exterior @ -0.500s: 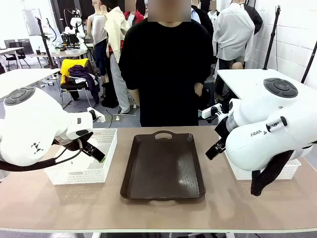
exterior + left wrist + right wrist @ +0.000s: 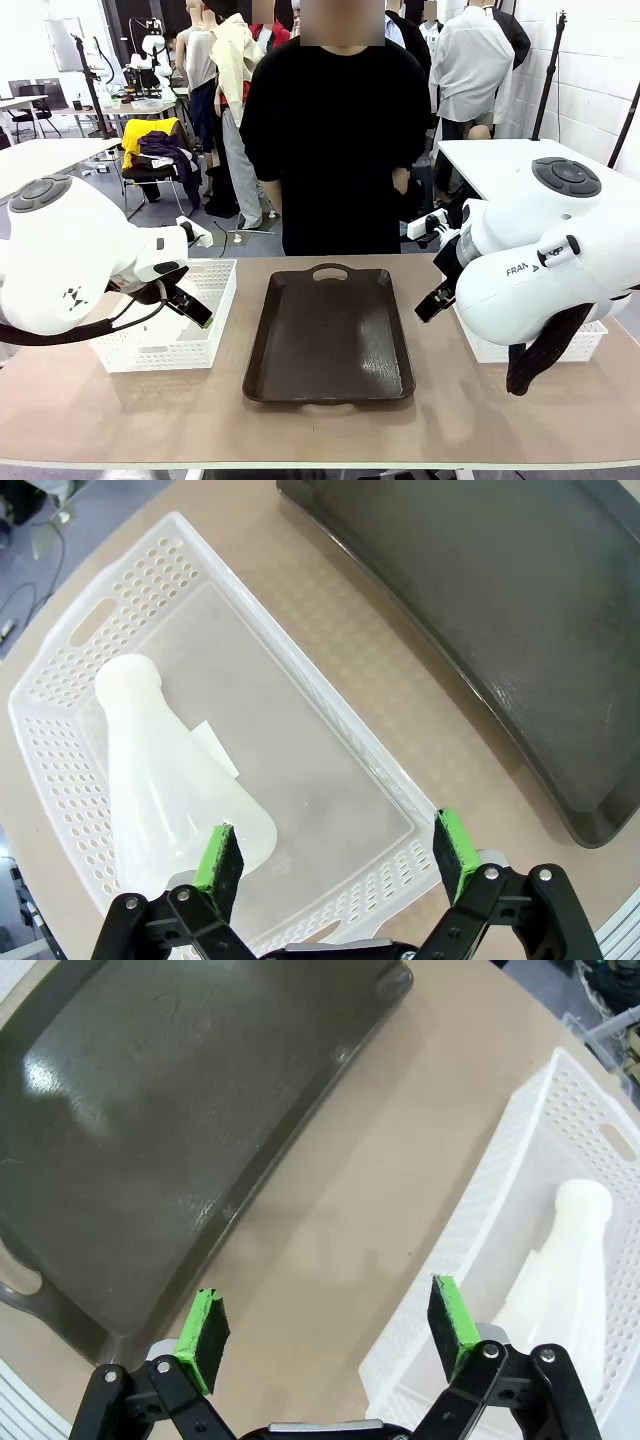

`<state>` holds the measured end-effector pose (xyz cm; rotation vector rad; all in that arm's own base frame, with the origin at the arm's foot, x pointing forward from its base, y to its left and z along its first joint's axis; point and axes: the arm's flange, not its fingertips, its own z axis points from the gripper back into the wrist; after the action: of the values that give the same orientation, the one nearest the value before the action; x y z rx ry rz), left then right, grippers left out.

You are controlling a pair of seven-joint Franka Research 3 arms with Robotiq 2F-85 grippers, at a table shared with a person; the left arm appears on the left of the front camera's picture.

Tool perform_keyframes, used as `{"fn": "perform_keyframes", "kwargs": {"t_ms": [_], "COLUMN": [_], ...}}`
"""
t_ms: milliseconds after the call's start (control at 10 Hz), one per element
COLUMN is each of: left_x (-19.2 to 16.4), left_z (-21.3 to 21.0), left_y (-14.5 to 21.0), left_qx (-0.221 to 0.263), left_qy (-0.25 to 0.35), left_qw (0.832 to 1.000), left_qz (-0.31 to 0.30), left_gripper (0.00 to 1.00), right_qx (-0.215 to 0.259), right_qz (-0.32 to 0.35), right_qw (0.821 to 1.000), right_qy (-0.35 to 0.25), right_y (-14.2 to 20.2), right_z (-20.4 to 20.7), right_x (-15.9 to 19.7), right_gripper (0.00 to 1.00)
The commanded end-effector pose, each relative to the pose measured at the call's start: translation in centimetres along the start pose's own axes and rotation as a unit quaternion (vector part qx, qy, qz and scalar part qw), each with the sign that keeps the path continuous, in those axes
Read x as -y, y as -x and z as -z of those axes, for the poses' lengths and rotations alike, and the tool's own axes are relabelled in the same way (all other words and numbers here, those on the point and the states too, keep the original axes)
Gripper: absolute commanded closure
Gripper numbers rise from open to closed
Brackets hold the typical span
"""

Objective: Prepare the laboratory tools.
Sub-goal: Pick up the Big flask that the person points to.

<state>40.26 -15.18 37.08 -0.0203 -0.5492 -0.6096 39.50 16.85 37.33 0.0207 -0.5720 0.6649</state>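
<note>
Separately, one flask [image 2: 165, 770] per basket [image 2: 55, 750]

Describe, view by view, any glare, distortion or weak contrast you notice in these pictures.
Front view: even room light, a soft sheen on the dark tray. Left wrist view: the wide lens bows the tray's edge; the left flask is sharp. Right wrist view: a bright glare patch on the tray; the right flask barely stands out from its white basket.
</note>
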Motion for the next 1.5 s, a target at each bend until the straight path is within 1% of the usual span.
{"fn": "perform_keyframes", "kwargs": {"t_ms": [0,900,1000,1100,1200,1300,1400], "left_x": [-0.1,-0.1,0.0,-0.4,-1.3,-2.4,-3.4], "left_z": [0.0,0.0,0.0,-1.3,-2.7,-4.1,-5.4], "left_y": [0.0,0.0,0.0,-0.6,-1.0,-1.3,-1.2], "left_qx": [0.000,0.000,0.000,0.008,0.013,0.027,0.035], "left_qy": [0.000,0.000,0.000,-0.018,-0.027,-0.021,0.048], "left_qw": [1.000,1.000,1.000,1.000,0.999,0.998,0.994], "left_qz": [-0.001,-0.001,0.001,0.001,-0.025,-0.055,-0.093], "left_gripper": [0.00,0.00,0.00,0.00,0.00,0.00,0.00], "right_qx": [0.000,0.000,0.010,0.016,0.022,0.029,0.023], "right_qz": [0.001,0.000,0.015,0.025,0.026,0.038,0.060], "right_qw": [1.000,1.000,1.000,1.000,0.998,0.999,0.998], "right_qy": [0.000,0.000,0.000,0.002,0.044,0.023,-0.009], "right_y": [0.0,0.0,-0.6,-1.2,-1.8,-2.1,-2.2], "right_z": [0.0,0.0,-1.0,-2.5,-3.8,-5.1,-6.7], "right_x": [0.0,0.0,0.4,1.0,2.2,3.4,4.5], "right_gripper": [0.00,0.00,0.00,0.00,0.00,0.00,0.00]}}
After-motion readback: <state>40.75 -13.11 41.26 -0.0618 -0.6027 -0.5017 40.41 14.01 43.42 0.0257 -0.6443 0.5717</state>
